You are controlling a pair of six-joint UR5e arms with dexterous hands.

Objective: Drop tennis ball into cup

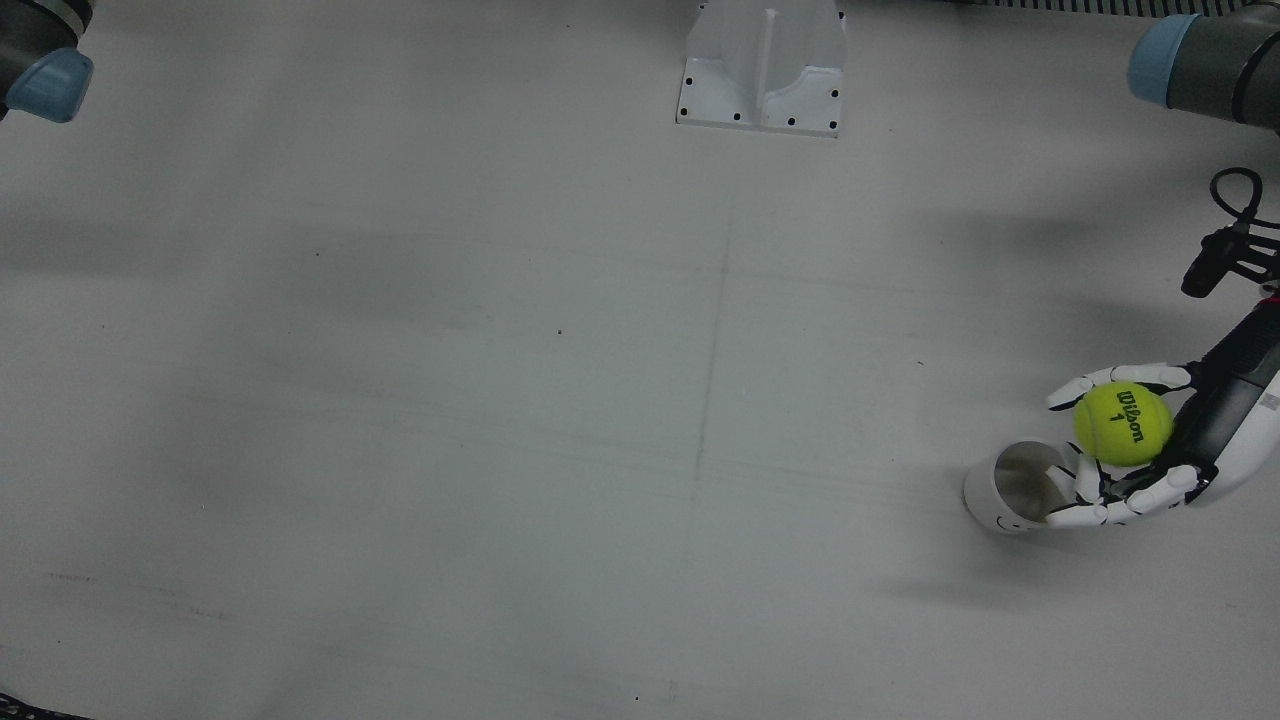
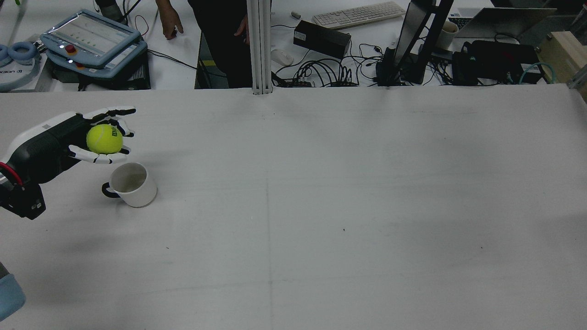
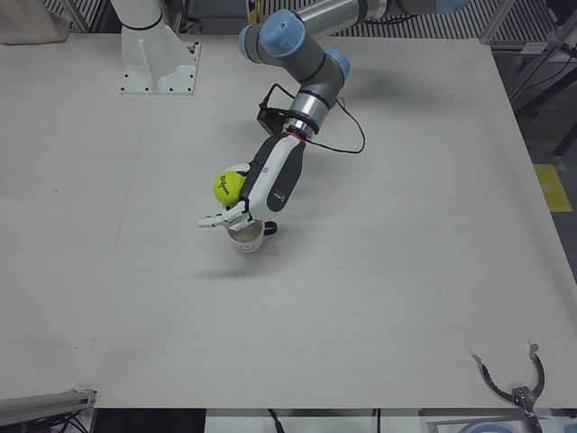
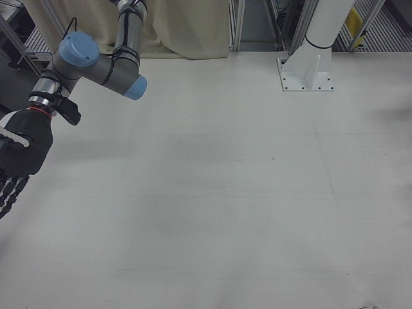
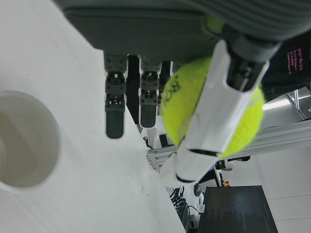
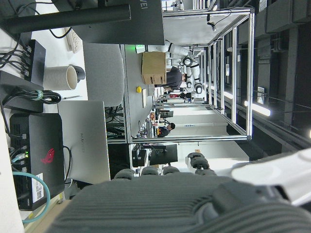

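A yellow-green tennis ball (image 2: 104, 139) lies in my left hand (image 2: 59, 142), whose fingers and thumb curl around it. The hand hovers above the table, just beside a white mug-shaped cup (image 2: 131, 184) with a dark handle that stands upright and empty. From almost straight above, the ball (image 1: 1122, 425) sits just right of the cup (image 1: 1012, 487), and the fingertips (image 1: 1075, 515) overlap its rim. The left hand view shows the ball (image 5: 209, 109) under the thumb and the cup's mouth (image 5: 24, 141) off to one side. My right hand (image 4: 18, 158) hangs at the table's other end, fingers straight, holding nothing.
A white arm pedestal (image 1: 762, 80) is bolted at the table's robot side. Beyond the far edge are a person (image 2: 220, 27), a teach pendant (image 2: 91, 41), a metal post (image 2: 259, 46), cables and a keyboard. The right arm's elbow (image 1: 40, 70) shows in a corner.
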